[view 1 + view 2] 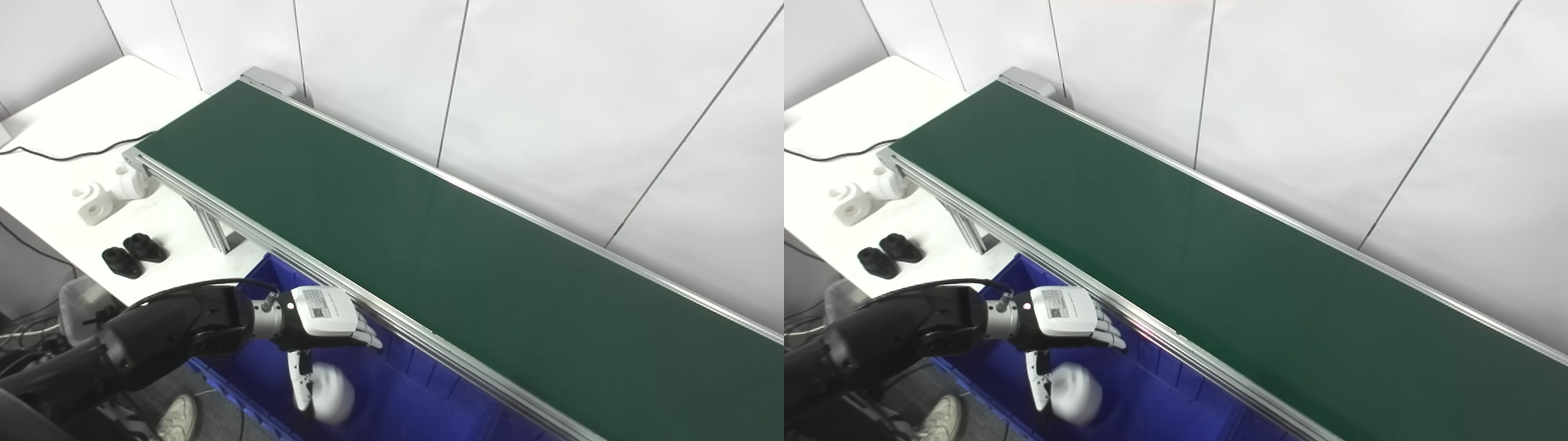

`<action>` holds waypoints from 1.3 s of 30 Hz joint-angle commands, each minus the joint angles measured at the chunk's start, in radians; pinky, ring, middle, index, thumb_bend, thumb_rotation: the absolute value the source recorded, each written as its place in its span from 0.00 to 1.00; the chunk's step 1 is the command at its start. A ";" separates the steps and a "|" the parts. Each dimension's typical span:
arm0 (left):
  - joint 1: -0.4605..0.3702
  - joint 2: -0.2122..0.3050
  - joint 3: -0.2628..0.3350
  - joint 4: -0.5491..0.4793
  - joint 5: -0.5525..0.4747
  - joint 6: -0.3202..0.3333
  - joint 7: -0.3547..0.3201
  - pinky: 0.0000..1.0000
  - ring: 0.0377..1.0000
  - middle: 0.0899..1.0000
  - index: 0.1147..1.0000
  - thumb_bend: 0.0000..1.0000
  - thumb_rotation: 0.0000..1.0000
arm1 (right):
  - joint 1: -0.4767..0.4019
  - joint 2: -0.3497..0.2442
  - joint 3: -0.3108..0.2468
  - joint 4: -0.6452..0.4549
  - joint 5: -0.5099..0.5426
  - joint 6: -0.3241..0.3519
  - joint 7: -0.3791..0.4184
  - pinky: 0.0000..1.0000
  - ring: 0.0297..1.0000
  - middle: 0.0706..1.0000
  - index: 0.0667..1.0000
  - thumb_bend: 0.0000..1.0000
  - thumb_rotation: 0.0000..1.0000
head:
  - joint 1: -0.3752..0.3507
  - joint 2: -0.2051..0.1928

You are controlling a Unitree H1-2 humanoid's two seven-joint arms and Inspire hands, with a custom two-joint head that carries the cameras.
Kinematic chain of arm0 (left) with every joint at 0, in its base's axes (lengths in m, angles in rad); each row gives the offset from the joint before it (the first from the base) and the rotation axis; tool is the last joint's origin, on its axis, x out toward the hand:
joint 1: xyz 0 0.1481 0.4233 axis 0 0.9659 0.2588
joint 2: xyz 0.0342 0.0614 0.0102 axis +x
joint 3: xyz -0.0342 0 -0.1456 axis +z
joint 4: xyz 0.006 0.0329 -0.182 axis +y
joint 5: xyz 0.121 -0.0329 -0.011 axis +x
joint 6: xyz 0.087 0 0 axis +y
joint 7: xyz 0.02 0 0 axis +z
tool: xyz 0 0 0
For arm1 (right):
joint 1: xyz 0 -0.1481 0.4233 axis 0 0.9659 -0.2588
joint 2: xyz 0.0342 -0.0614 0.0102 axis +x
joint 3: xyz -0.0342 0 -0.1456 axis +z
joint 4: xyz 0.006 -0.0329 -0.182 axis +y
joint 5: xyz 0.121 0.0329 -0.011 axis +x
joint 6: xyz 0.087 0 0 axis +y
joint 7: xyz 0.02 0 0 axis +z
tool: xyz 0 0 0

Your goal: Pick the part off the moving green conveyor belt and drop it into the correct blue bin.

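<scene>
My left hand (324, 312) hovers over the blue bin (398, 401), just in front of the conveyor's near rail. Its fingers (367, 335) stretch out toward the rail and the thumb (300, 383) points down. A white part (334, 392) shows as a blur right beside the thumb, inside the bin's opening and below the palm. The fingers do not wrap around it. The green conveyor belt (392, 233) runs diagonally from upper left to lower right and carries nothing. No right hand appears in either view.
A white table (55, 128) at the left holds two white parts (95, 203) and two black parts (133, 255), with a black cable (73, 156) across it. The aluminium rail (343, 288) edges the belt above the bin. White wall panels stand behind.
</scene>
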 commanded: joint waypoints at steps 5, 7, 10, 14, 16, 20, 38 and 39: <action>0.065 0.011 0.045 -0.154 -0.194 -0.021 0.126 0.80 0.83 0.87 0.88 1.00 0.94 | 0.017 0.011 0.012 -0.028 -0.022 -0.041 0.005 1.00 1.00 1.00 1.00 0.84 1.00 | -0.040 0.014; 0.100 -0.004 0.048 -0.234 -0.297 -0.022 0.172 0.77 0.81 0.84 0.87 1.00 0.93 | 0.021 0.016 0.018 -0.030 -0.039 -0.040 0.003 1.00 1.00 1.00 1.00 0.84 1.00 | -0.102 0.031; 0.186 -0.056 0.091 -0.394 -0.486 -0.014 0.197 0.72 0.77 0.80 0.82 1.00 0.85 | 0.031 0.041 0.039 -0.037 -0.081 -0.036 -0.009 1.00 1.00 1.00 1.00 0.84 1.00 | -0.244 0.064; 0.337 -0.185 0.119 -0.552 -0.685 0.013 0.245 0.67 0.75 0.77 0.81 0.99 0.83 | 0.044 0.086 0.076 -0.043 -0.154 -0.026 -0.033 1.00 0.99 0.99 1.00 0.88 1.00 | -0.473 0.098; 0.384 -0.247 0.087 -0.597 -0.793 0.053 0.240 0.75 0.82 0.83 0.85 0.95 0.76 | 0.046 0.106 0.095 -0.042 -0.185 -0.018 -0.040 1.00 0.97 0.99 1.00 0.89 1.00 | -0.570 0.104; 0.459 -0.428 0.029 -0.599 -0.854 0.159 0.247 0.94 0.95 0.94 0.95 0.91 0.77 | 0.035 0.157 0.131 -0.017 -0.238 -0.016 -0.068 0.97 0.95 0.97 0.98 0.87 1.00 | -0.762 0.106; 0.270 -0.405 0.054 -0.081 -0.868 0.151 0.035 1.00 1.00 1.00 1.00 0.84 0.96 | -0.052 0.251 0.205 0.108 -0.314 0.021 -0.186 1.00 1.00 1.00 0.98 0.81 0.98 | -1.067 0.072; 0.265 -0.404 0.053 -0.078 -0.864 0.154 0.029 1.00 1.00 1.00 1.00 0.83 0.96 | -0.056 0.250 0.205 0.111 -0.316 0.022 -0.189 1.00 1.00 1.00 0.98 0.80 0.98 | -1.067 0.072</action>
